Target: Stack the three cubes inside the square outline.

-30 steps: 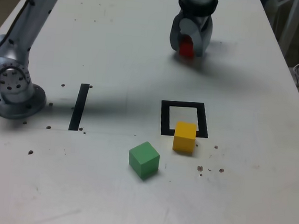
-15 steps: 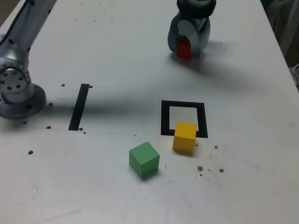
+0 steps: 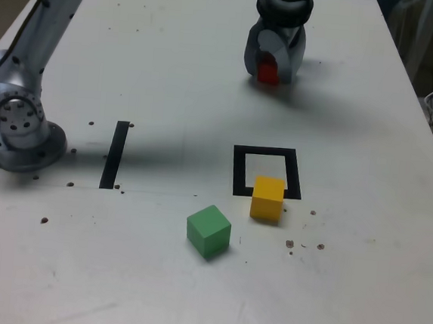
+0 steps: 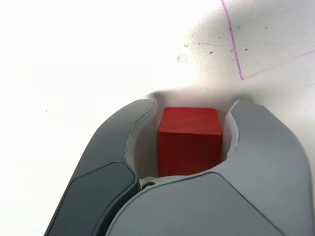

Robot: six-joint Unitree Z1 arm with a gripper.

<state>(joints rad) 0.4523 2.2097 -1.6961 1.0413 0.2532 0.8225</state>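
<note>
Sitting between the gripper's (image 4: 189, 135) grey jaws is the red cube (image 4: 189, 140), up at the far end of the table (image 3: 172, 67), about 12 o'clock from the square outline (image 3: 267, 172) and well apart from it. From the wrist view one jaw looks pressed on the cube's side and the other shows a thin gap, so it reads as clasped around the cube, grip nearly tight; whether the cube is off the table or resting on it, can't tell.

Outline is empty inside — white centre bare. Yellow cube (image 3: 267, 197) sits at the outline's 6 o'clock edge, overlapping the near tape bar, not inside the frame. Green cube (image 3: 209, 231) lies at roughly 7 o'clock from the outline, near the yellow one but not touching, turned a bit on its base.

Progress, as I judge it: nothing stacked yet, zero of three placed. Red is being picked, so the first carry is about to begin. Left to do: bring red into the frame, then yellow and green on top, or another order. Green looks slightly bigger, so it might make a better base.

Black tape strip (image 3: 115, 154) at 9 o'clock from the outline is not part of it. Arm base (image 3: 18, 126) stands beyond that strip.
</note>
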